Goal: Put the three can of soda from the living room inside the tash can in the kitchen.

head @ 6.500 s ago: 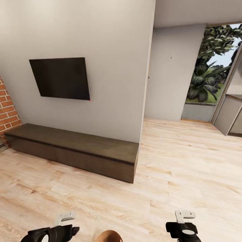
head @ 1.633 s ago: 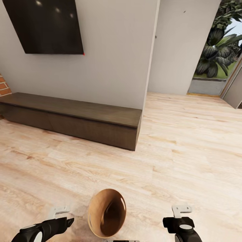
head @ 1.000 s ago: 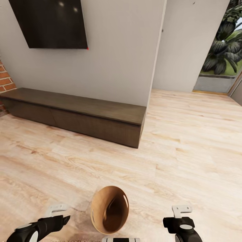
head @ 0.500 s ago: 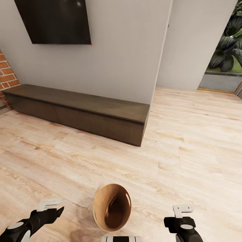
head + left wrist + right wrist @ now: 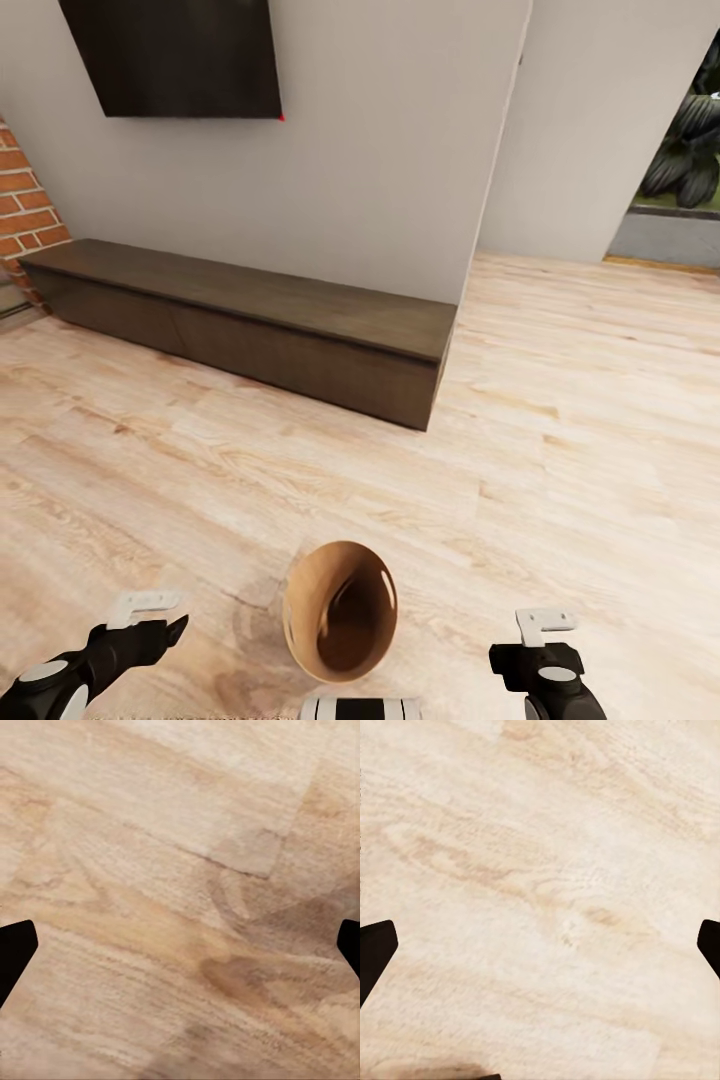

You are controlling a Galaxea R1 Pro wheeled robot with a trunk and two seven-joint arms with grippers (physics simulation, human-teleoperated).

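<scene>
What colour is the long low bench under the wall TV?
Dark brown wood, best seen in the head view: the long low bench.

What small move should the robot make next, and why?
Probably keep driving and turn to search for the soda cans: both pincers, left and right, hang open over bare plank floor, the wooden bucket sits between them, and ahead stands a dark bench with no can on it.

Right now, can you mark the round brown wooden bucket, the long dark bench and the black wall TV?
round brown wooden bucket (image 5: pixel 312 610): head view, pale outer wall below the rim.
long dark bench (image 5: pixel 270 295): head view, middle of its top surface.
black wall TV (image 5: pixel 180 55): head view, centre of the dark screen.
</scene>
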